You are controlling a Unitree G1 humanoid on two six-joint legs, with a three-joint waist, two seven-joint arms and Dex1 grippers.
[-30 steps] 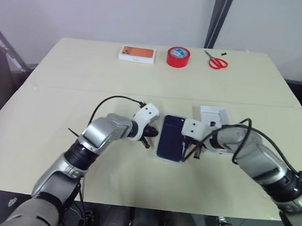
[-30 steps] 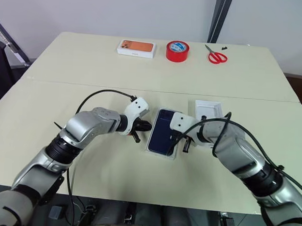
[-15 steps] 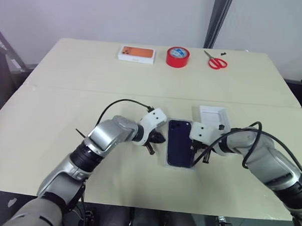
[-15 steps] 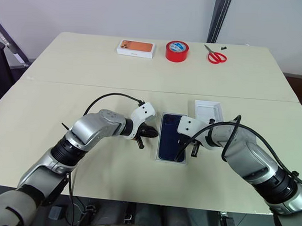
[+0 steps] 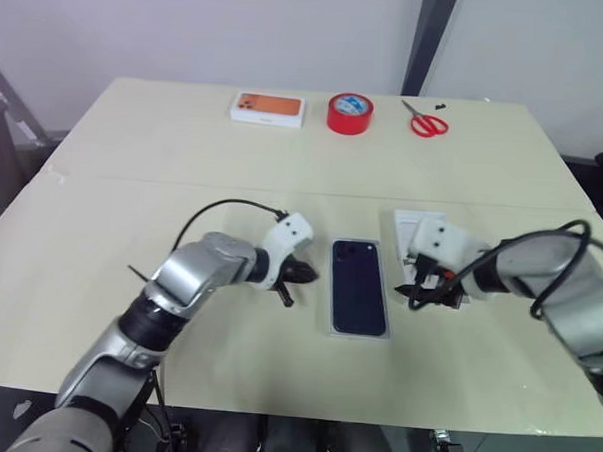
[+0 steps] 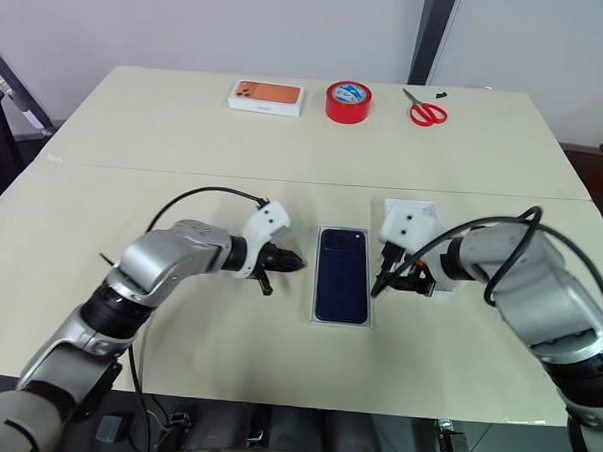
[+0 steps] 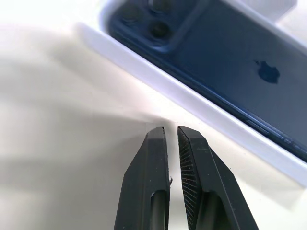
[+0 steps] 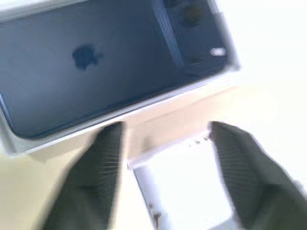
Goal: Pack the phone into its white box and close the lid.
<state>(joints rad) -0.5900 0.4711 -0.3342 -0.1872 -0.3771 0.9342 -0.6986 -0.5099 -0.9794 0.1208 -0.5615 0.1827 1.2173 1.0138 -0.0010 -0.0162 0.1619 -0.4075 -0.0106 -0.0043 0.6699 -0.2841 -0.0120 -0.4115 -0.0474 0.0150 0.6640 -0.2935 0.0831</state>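
The dark navy phone [image 5: 358, 299] lies face down inside the white box [image 5: 332, 322], whose rim frames it in the middle of the table. My left gripper [image 5: 301, 276] is shut just left of the box, its fingertips [image 7: 158, 139] a short way from the rim [image 7: 192, 100] with nothing between them. To the right of the box my right gripper [image 5: 427, 294] stands open above the table, empty, with fingers [image 8: 103, 158] spread wide. The white lid [image 5: 414, 227] lies open side up beyond it, partly hidden by that hand, and shows under the fingers in the right wrist view [image 8: 192, 191].
Along the table's far edge lie a white box with an orange picture [image 5: 267, 107], a red tape roll [image 5: 347, 113] and red-handled scissors [image 5: 424, 121]. A seam runs across the tabletop behind the arms.
The box with the phone turned from tilted to straight. My right gripper then opened and drew back right and up, off the box. My left gripper backed slightly left, still shut.
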